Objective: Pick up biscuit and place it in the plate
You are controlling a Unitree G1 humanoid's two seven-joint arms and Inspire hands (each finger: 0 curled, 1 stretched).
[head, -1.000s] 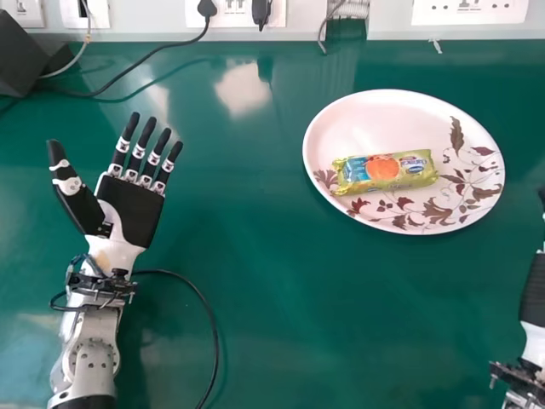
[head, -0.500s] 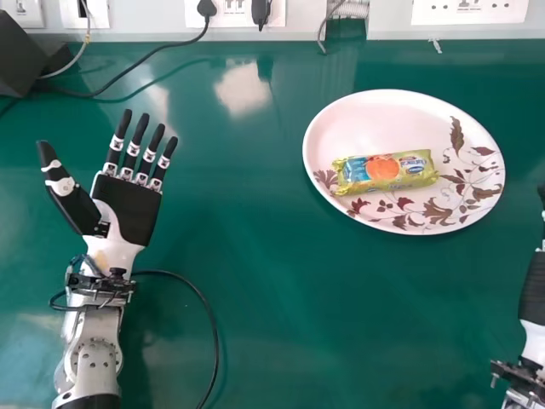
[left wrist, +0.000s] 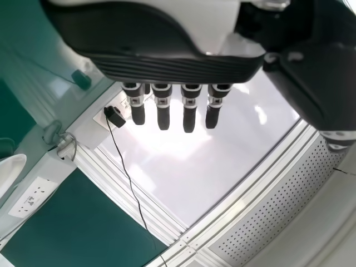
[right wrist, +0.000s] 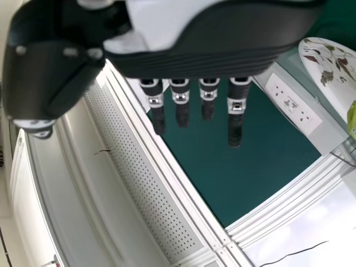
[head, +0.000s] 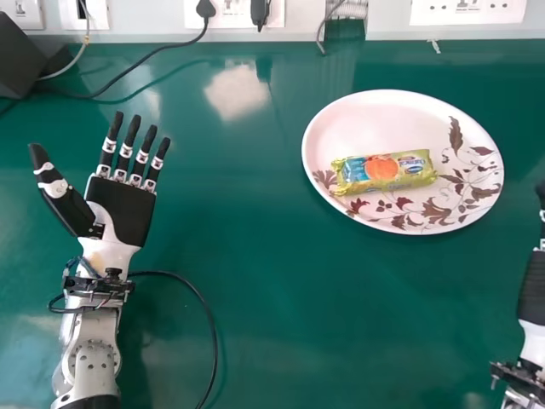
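Your left hand (head: 124, 210) and right hand (head: 533, 288) are wide and empty, and the biscuit (head: 383, 172) lies in the plate (head: 375, 109), far right, likely light, slick and brittle, so pinch it gently mid-length if shifting it

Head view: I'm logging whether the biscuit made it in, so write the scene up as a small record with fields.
item: biscuit packet, lying flat
container: oval plate, white with a brown leaf pattern
packet location: on the plate, near its middle
left hand: open, left of the plate, empty
right hand: open, at the right edge, empty
surface: green table
task state: packet on plate, released
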